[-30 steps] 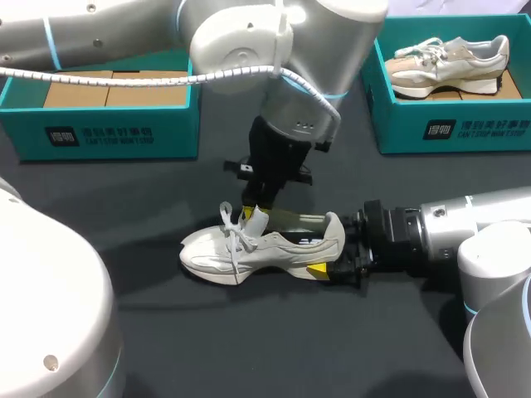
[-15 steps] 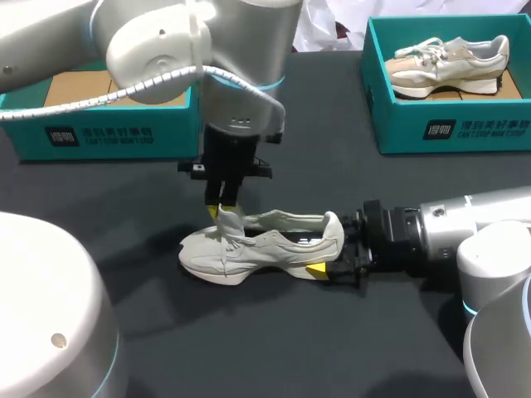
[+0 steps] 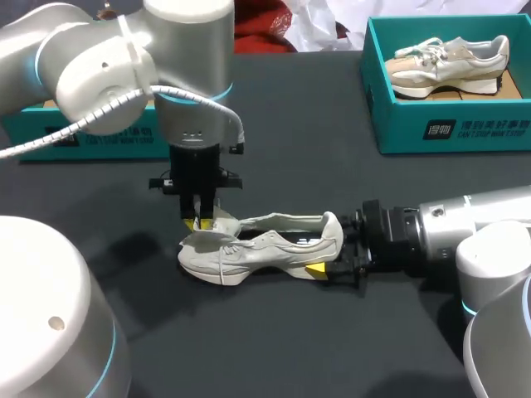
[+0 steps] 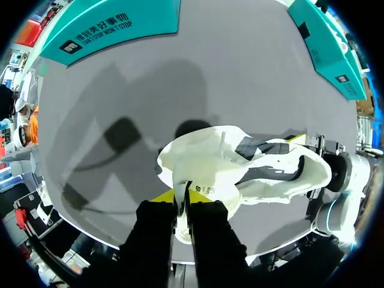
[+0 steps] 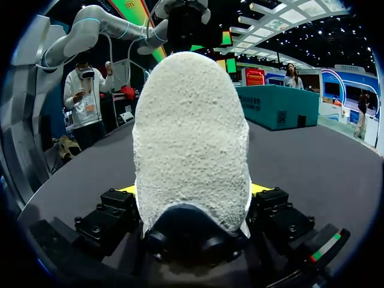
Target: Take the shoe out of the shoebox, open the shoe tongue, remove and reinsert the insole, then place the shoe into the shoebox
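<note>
a pale shoe point(image 3: 261, 249) is lying on its sole near the middle of the dark worktop point(image 3: 290, 348), toe pointing toward the left edge. your left end effector point(image 3: 199, 222) is hanging over the toe end, fingers nearly closed, pinching the tongue point(image 3: 217, 225) and holding it bent toward the toe. your right end effector point(image 3: 330, 257) is gripping the shoe's heel from both sides. a teal shoebox point(image 3: 398, 124) is sitting at the far right corner, holding a second shoe point(image 3: 448, 62). another teal box point(image 3: 83, 137) is sitting at the far left.

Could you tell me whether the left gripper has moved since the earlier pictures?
Yes. The left gripper has shifted along the shoe toward its toe, away from the right-hand shoebox.
</note>
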Controlling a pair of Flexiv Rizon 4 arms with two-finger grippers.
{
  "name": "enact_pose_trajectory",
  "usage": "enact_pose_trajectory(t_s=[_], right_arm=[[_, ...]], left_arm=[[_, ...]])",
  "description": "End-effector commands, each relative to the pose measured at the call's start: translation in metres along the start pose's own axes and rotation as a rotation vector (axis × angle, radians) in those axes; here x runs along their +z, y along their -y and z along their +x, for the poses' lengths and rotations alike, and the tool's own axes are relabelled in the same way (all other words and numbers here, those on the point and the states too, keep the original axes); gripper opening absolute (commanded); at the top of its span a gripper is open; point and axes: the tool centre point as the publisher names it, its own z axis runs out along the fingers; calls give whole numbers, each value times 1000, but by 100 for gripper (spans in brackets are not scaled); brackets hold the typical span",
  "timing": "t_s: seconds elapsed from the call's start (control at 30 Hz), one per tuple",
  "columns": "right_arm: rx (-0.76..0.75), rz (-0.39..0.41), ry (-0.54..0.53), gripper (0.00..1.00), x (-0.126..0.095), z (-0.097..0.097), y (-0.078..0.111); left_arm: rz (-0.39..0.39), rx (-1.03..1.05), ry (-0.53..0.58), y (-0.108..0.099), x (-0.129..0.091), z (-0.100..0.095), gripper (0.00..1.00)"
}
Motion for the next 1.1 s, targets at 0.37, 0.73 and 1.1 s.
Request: enact_pose_trajectory(t_s=[0.37,0.73,1.1], right_arm=[[1,3,2,0,-1,-1,3],[1,3,2,0,-1,-1,3],[1,3,2,0,-1,-1,3]], left_arm=[[-16,15,-26,2,19,-8,28],[-4,16,6,2,16,-11,60],[59,66,-13,-2,-15,-15,59]])
